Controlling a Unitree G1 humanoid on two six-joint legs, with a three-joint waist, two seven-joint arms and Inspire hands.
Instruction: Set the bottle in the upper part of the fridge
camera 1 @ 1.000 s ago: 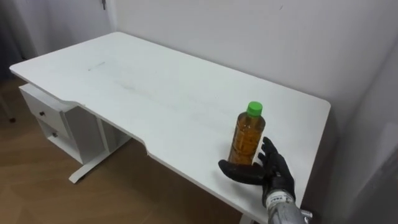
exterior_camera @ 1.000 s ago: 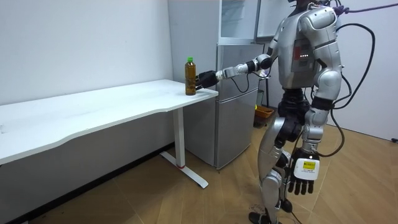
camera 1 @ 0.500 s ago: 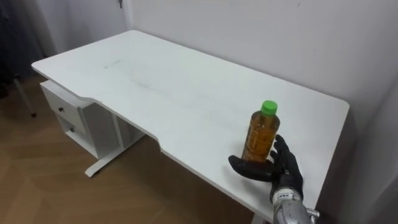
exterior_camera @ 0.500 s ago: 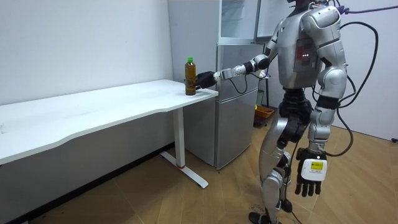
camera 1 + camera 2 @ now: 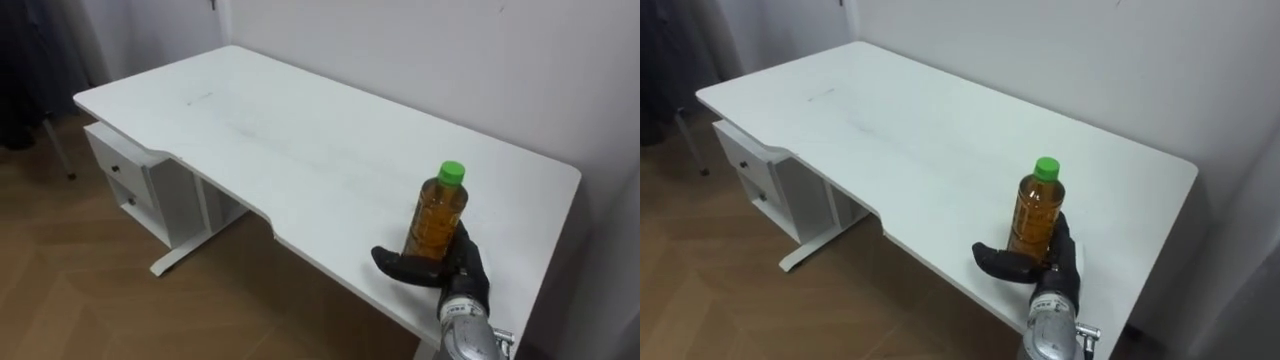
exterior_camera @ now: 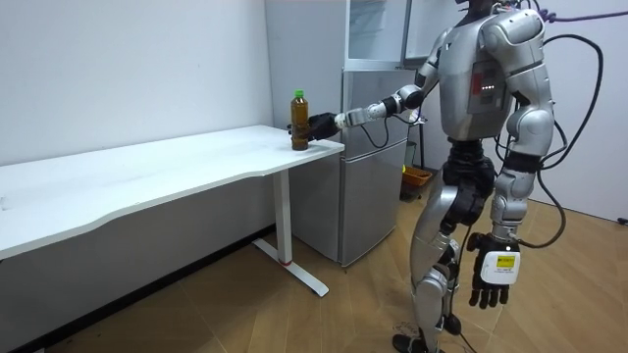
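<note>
A bottle (image 5: 437,218) of amber drink with a green cap (image 5: 1045,168) stands upright near the right front corner of the white table (image 5: 300,150). My right hand (image 5: 462,272) is at the bottle's base. Its thumb (image 5: 998,261) reaches straight out across the front of the bottle and its fingers lie behind it, so the hand is open around the bottle. In the room view I stand before the table's end, right arm stretched out to the bottle (image 6: 299,120). My left hand (image 6: 492,280) hangs open by my thigh. The fridge (image 6: 375,157) stands beside the table, with an upper unit (image 6: 378,29) above it.
A white drawer unit (image 5: 135,185) sits under the table's left part, over wooden floor. A white wall runs behind the table. A small orange item (image 6: 416,179) lies on the floor beyond the fridge.
My right hand has moved in on the bottle, which now sits between thumb and fingers instead of beside them. The head view has shifted. The left arm has swung a little.
</note>
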